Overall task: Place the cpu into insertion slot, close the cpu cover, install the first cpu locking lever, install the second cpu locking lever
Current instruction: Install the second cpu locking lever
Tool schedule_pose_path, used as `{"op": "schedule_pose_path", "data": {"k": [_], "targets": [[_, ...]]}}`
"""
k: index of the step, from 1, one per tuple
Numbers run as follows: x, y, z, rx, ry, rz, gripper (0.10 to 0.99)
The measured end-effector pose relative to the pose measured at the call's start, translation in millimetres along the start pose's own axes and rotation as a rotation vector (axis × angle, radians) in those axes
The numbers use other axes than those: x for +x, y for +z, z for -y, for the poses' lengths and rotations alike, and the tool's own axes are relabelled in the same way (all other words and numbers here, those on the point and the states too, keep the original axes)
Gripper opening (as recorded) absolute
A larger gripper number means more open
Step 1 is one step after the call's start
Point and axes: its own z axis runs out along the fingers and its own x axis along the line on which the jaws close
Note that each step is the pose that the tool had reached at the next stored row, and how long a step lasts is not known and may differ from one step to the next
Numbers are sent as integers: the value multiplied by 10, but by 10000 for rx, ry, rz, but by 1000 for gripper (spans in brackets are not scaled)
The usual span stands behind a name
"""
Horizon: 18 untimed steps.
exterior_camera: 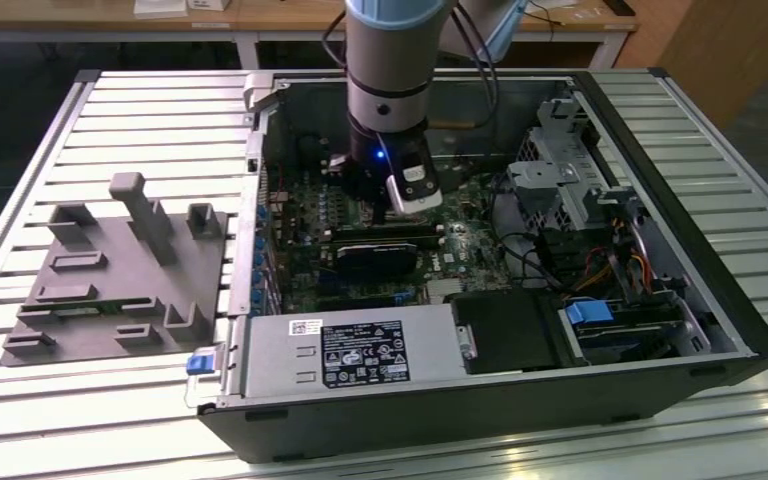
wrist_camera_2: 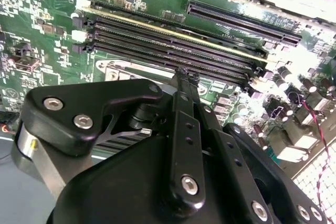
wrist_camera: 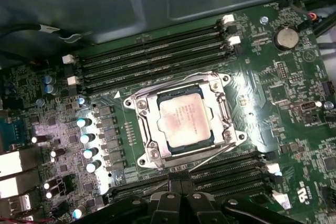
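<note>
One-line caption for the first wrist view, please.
The cpu sits in the insertion slot with the cpu cover closed over it, memory slots flanking, and the gripper just beside the socket.

Cpu [wrist_camera: 184, 120]: silver-grey top. Cpu cover [wrist_camera: 148, 129]: silver. Circuit board [wrist_camera: 273, 108]: green. Memory slots [wrist_camera: 152, 56]: black. Power-supply box [exterior_camera: 344, 352]: grey, black label. Counter [exterior_camera: 64, 410]: pale, ribbed slats. Arm [exterior_camera: 387, 40]: grey, light-blue band.
</note>
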Motion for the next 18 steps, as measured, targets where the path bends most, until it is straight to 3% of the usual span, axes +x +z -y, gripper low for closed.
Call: {"op": "schedule_pose_path", "data": {"k": [10, 14, 18], "targets": [[21, 45, 94, -237, -318, -91, 102], [30, 57, 117, -589, -379, -187, 102], [19, 63, 168, -763, -397, -233, 102]]}}
